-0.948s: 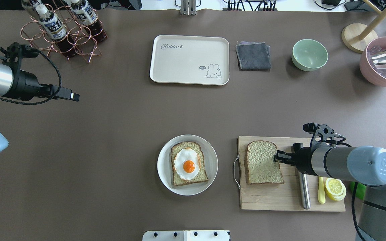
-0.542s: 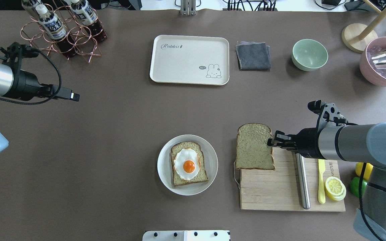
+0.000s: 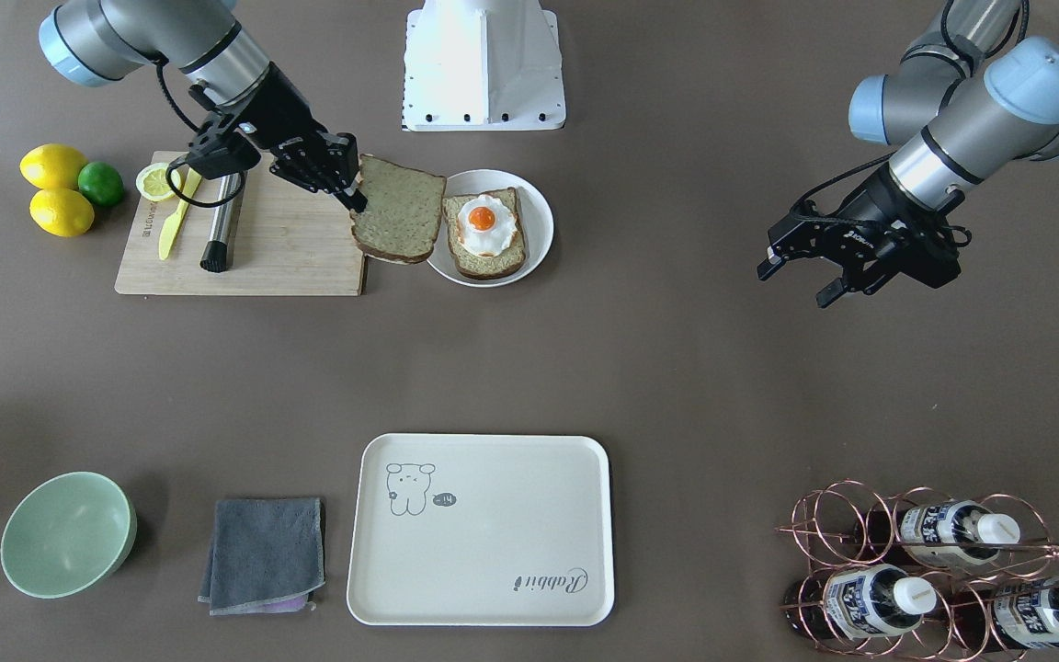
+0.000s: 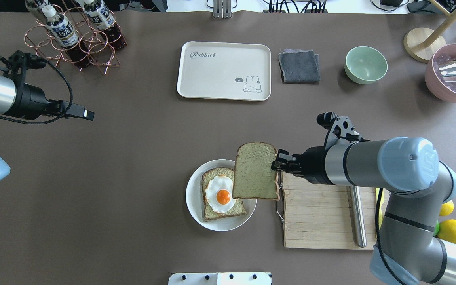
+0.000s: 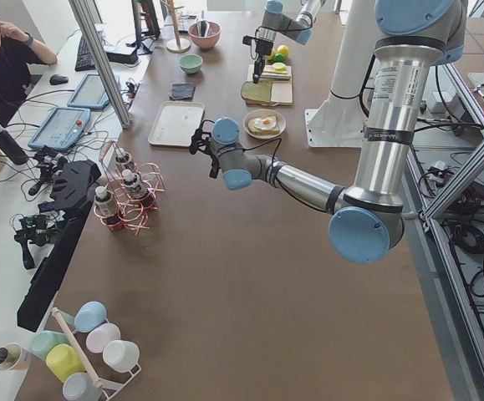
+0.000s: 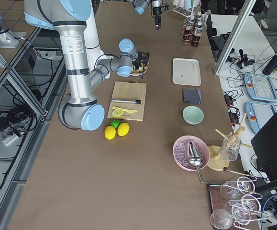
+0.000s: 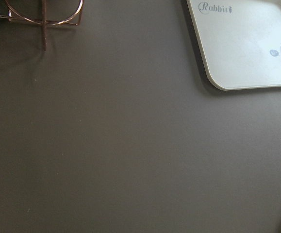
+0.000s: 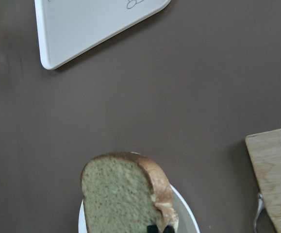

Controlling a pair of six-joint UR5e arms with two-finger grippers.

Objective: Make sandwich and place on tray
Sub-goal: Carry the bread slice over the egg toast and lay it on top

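Note:
My right gripper (image 4: 277,165) is shut on the edge of one tan bread slice (image 4: 256,172) and holds it in the air, tilted, over the right rim of the round white plate (image 4: 190,194). The front view shows this gripper (image 3: 355,198) and slice (image 3: 398,221) too. On the plate lies the other bread slice (image 4: 212,173) with the fried egg (image 4: 221,194) on top. The held slice fills the bottom of the right wrist view (image 8: 121,194). The cream Rabbit tray (image 4: 220,75) lies empty at the far middle. My left gripper (image 3: 793,287) hangs open and empty over bare table, far to the left.
The wooden cutting board (image 4: 315,213) with a steel rod (image 4: 358,221) lies right of the plate, lemons (image 3: 56,188) beyond it. A copper bottle rack (image 4: 73,39), a grey cloth (image 4: 299,65), a green bowl (image 4: 365,64) and a pink bowl (image 4: 453,75) line the far side.
My right gripper has lifted the bread slice off the cutting board and carried it left, to the plate's right rim. The left arm has not moved.

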